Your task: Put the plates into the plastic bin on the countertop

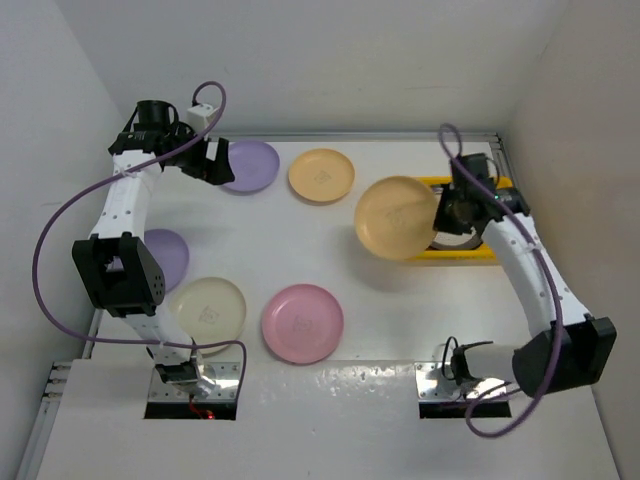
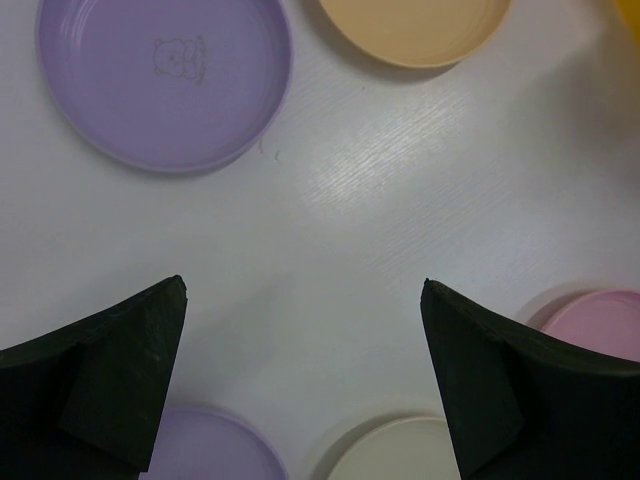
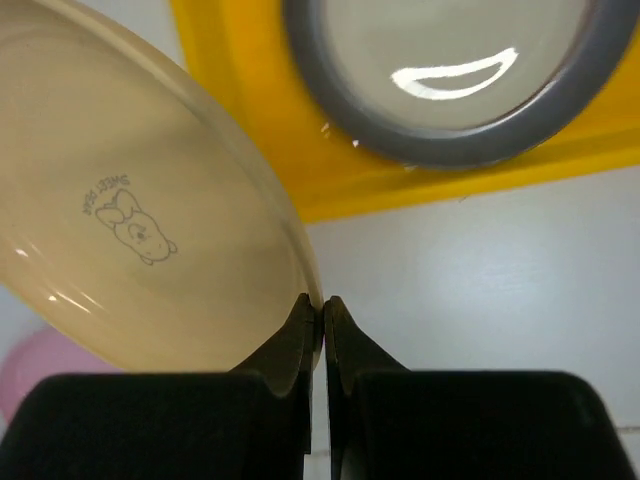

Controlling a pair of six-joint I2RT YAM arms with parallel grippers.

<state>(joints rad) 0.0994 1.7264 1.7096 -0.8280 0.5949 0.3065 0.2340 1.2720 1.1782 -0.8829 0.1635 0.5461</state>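
On the white countertop (image 1: 400,320), the yellow plastic bin (image 1: 470,254) holds one grey-rimmed plate (image 3: 450,70) with a glossy cream centre. A yellow-tan plate (image 1: 395,217), printed with a small bunny, hangs tilted at the bin's left edge, its rim pinched by the clenched right gripper (image 3: 322,312). Left of the bin lie a tan plate (image 1: 321,175), pink plate (image 1: 303,323), cream plate (image 1: 207,308), lilac plate (image 1: 248,165) and second lilac plate (image 1: 168,255). The left gripper (image 2: 304,288), jaws spread wide and empty, hovers well left of the bin.

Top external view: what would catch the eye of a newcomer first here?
The tan plate, pinched at its rim by the right gripper, hangs tilted beside the yellow bin, where a grey-rimmed plate already lies. The left gripper stands wide open by the far lilac plate.
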